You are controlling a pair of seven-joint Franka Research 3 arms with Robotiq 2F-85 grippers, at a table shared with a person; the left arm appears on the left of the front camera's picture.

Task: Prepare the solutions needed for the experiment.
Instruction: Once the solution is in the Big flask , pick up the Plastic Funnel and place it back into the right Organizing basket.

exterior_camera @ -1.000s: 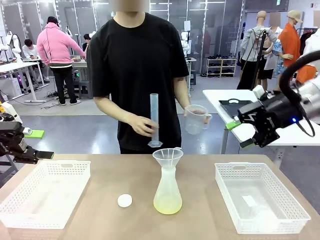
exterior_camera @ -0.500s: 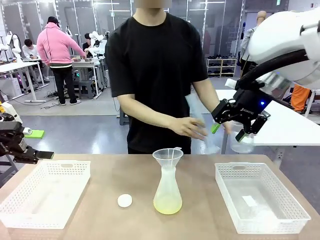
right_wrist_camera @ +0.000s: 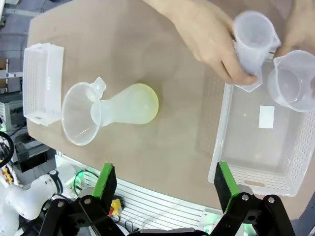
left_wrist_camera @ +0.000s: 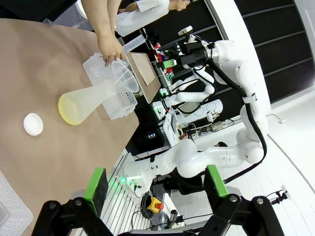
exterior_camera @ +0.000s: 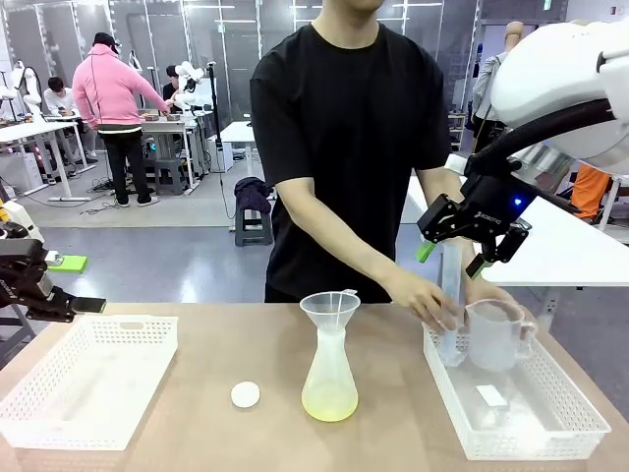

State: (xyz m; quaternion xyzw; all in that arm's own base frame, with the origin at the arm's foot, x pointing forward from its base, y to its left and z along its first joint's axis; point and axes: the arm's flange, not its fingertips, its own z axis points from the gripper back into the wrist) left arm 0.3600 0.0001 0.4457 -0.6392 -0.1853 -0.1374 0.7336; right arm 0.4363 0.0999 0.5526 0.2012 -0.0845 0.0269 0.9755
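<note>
**Front view.** Since the earlier frames the person has leaned in and lowered the cylinder (exterior_camera: pixel 450 295) and the jug (exterior_camera: pixel 494 334) into the right basket (exterior_camera: pixel 521 447). The right pincer (exterior_camera: pixel 452 258) has swung in and is now hovering above them, jaws apart, carrying nothing. The solution (exterior_camera: pixel 330 401) is sitting as a shallow pale yellow layer at the bottom of the flask (exterior_camera: pixel 329 364). The flask is standing upright mid-desk (exterior_camera: pixel 393 438) with a funnel (exterior_camera: pixel 330 305) resting in its mouth. A white cap (exterior_camera: pixel 245 394) is lying near it.

Handling, my judgement: the flask is thin frosted plastic holding little liquid, so it is light, a bit flexible and probably slick. The loose funnel is making it top-heavy. I am planning to grip the narrow neck just below the funnel, gently.

**Left wrist view.** The left pincer (left_wrist_camera: pixel 156 183) is showing its pads wide apart and empty, well apart from the flask. This angle is giving me the bare desk between cap and flask, and the person's hand (left_wrist_camera: pixel 110 49) at the basket.

**Right wrist view.** I am looking almost straight down, which the front camera cannot do. The funnel's open bowl is leaning off to one side of the flask body. The mouths of the cylinder and jug are visible, but I cannot tell whether liquid remains in either.
</note>
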